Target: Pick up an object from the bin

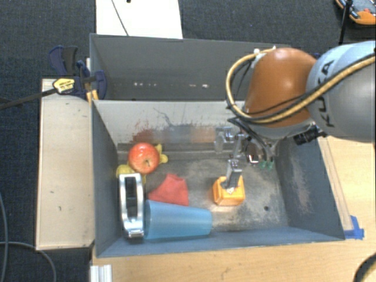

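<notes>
My gripper [234,178] hangs low in the middle right of the bin, under the arm's orange dome. Its tip reaches down onto the top of a small orange block [228,194] that lies on the bin floor. Whether it grips the block cannot be made out. To the left of the block lies a crumpled red piece [170,189]. A light blue cup [176,220] lies on its side along the front wall.
A red apple [143,157] rests by the back left, with a yellow thing [124,170] beside it. A silver and white tool [131,205] lies along the left wall, next to the cup's mouth. The arm reaches in from the right.
</notes>
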